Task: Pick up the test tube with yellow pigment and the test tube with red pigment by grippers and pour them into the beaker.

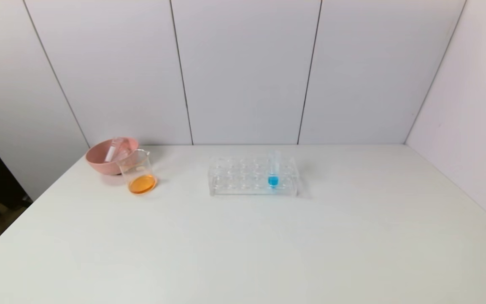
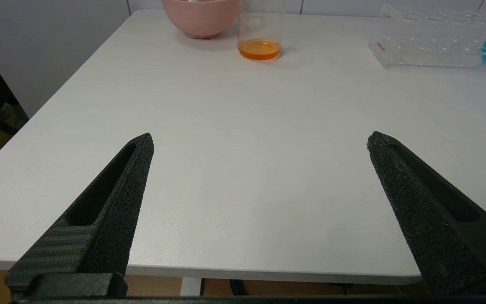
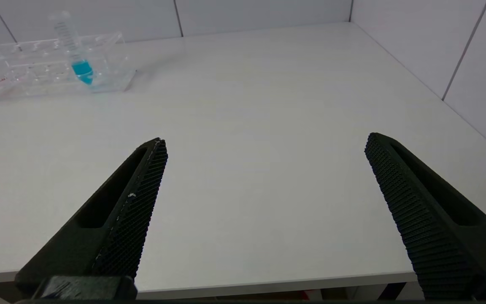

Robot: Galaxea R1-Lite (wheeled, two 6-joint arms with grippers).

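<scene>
Beaker of clear glass (image 1: 138, 173) holding orange liquid, on the white worktop (image 1: 243, 245) touching the pink bowl (image 1: 107, 157).

Head view alone shows a clear tube lying in the bowl, and neither tool. Each wrist view shows its own: left tool (image 2: 260, 141) and right tool (image 3: 266, 141) spread wide, empty, at the near edge. A blue-tipped tube (image 1: 273, 171) stands in the clear rack (image 1: 252, 177).

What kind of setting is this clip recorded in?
Probably a staged chemistry-lab bench: a white table boxed in by plain panel walls, with a clear test tube rack holding a blue-tipped tube, and a beaker of orange liquid.
</scene>
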